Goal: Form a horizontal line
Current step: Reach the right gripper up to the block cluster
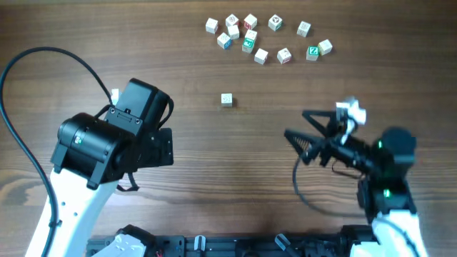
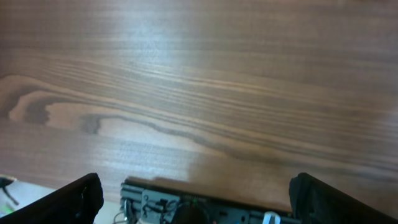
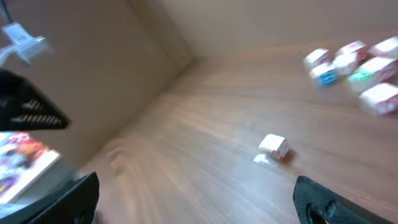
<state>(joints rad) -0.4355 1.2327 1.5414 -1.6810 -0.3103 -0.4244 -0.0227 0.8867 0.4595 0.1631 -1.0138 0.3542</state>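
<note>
A single white letter cube (image 1: 226,99) lies alone mid-table; it also shows in the right wrist view (image 3: 273,146). Several letter cubes (image 1: 250,36) lie scattered at the far edge, among them a green-faced one (image 1: 312,51); part of this cluster shows blurred in the right wrist view (image 3: 354,65). No straight row of three touching cubes shows in any view. My right gripper (image 1: 294,125) is open and empty, to the right of the single cube and pointing left (image 3: 199,199). My left gripper (image 2: 199,199) is open and empty, over bare wood near the table's front edge.
The left arm's body (image 1: 107,143) sits over the left half of the table. A black cable (image 1: 21,135) loops at the far left. The robot base rail (image 2: 199,208) runs along the front edge. A cable (image 1: 307,189) curls by the right arm.
</note>
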